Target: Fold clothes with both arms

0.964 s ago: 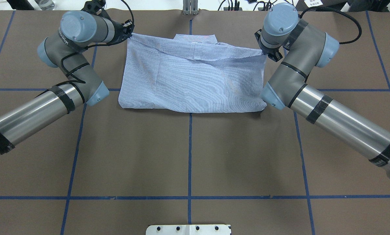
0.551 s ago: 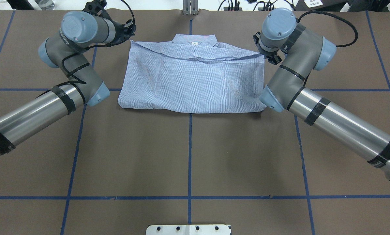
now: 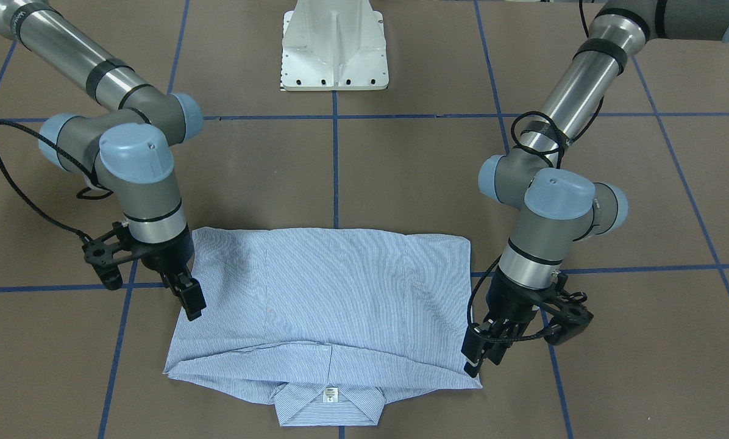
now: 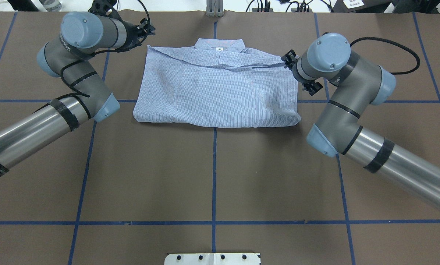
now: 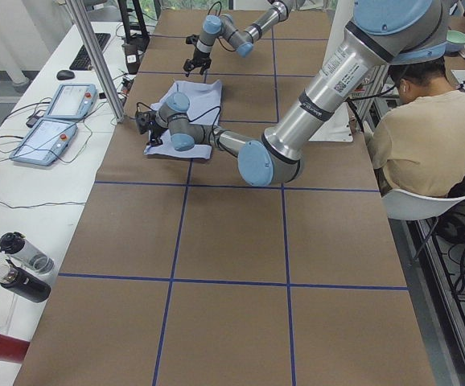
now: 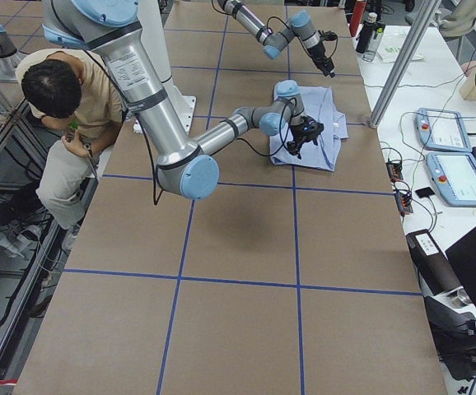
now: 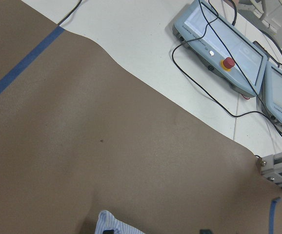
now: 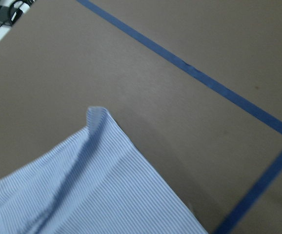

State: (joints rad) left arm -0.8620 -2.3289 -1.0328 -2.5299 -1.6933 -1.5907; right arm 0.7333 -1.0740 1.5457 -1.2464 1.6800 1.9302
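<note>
The clothes are one blue-and-white striped shirt (image 4: 216,88) lying folded flat on the brown table, collar (image 3: 328,402) and neck label at the far edge. My left gripper (image 3: 477,356) hovers open just beyond the shirt's far left corner (image 7: 112,225), which shows between its fingertips in the left wrist view. On the other side, my right gripper (image 3: 191,302) hangs open above the shirt's right edge with nothing in it. The right wrist view holds only the free corner of the shirt (image 8: 82,195) on the table. Neither gripper touches the cloth.
The white pedestal base (image 3: 334,49) stands at the robot's side of the table. Two control pendants (image 7: 219,48) with cables lie past the far edge, beside a metal post (image 4: 214,9). A person (image 5: 425,137) sits beside the table. Bottles (image 5: 23,265) stand on the side bench.
Both grippers let go of the shirt's raised far edge, and it dropped flat onto the folded body. The right wrist then drew back toward the robot; the left shifted slightly outward.
</note>
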